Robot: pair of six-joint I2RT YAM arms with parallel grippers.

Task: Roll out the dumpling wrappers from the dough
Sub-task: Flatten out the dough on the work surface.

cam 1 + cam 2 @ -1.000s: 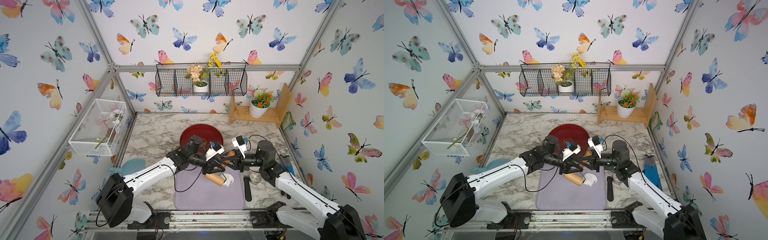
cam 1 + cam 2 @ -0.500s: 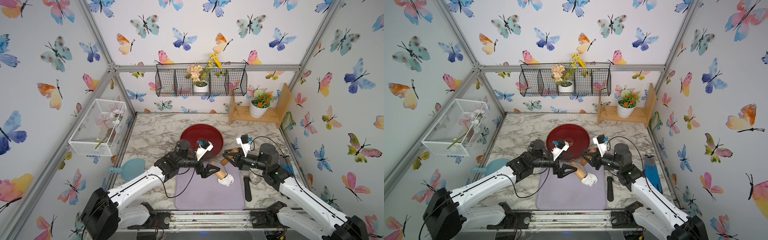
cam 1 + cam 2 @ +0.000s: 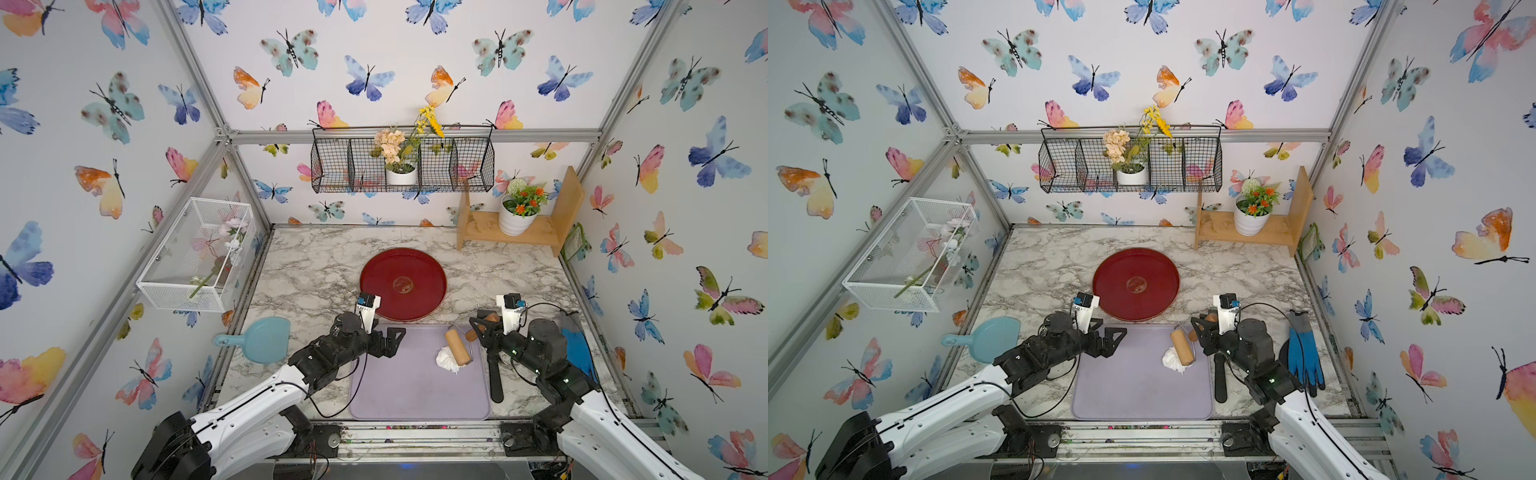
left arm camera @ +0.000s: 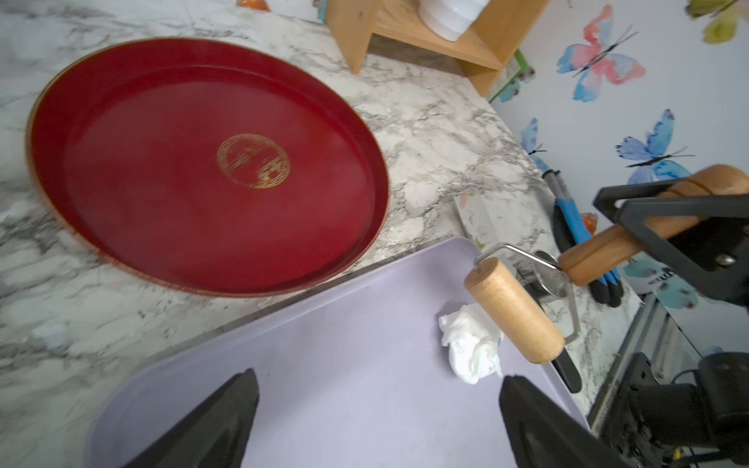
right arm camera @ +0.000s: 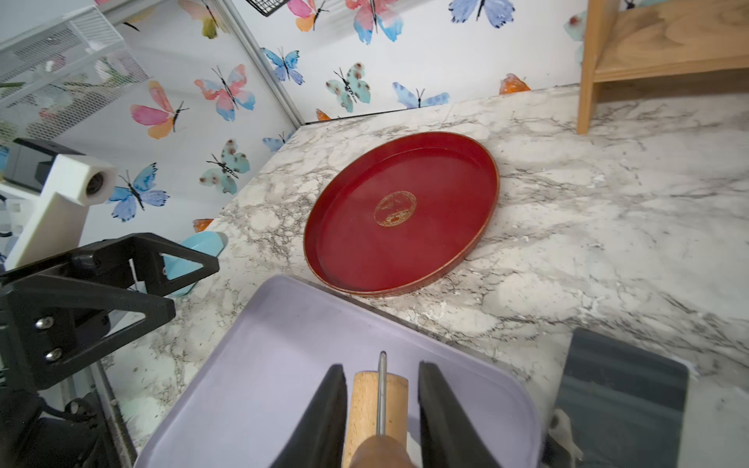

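The dough point(image 3: 448, 359) point(image 4: 470, 348) is a crumpled white lump on the right part of the purple mat point(image 3: 407, 386). The wooden roller's barrel point(image 3: 457, 347) point(image 4: 512, 312) is held in the air, above and beside the lump. My right gripper point(image 3: 482, 328) point(image 5: 381, 366) is shut on the roller's brown handle point(image 4: 608, 251). My left gripper point(image 3: 395, 341) point(image 4: 379, 377) hangs open and holds nothing, over the mat's far left part, well apart from the dough. No dumpling wrappers are in view. The red tray point(image 3: 365, 286) behind the mat holds nothing.
A black-handled tool point(image 3: 494, 374) lies along the mat's right edge, with blue gloves point(image 3: 577, 349) further right. A light blue scoop point(image 3: 266, 343) sits left of the mat. A wooden shelf point(image 3: 540, 241) with a potted plant stands at the back right.
My left gripper has opened and drawn back to the left, away from the roller. My right gripper has carried the roller to the right, and it is now held in the air near the dough.
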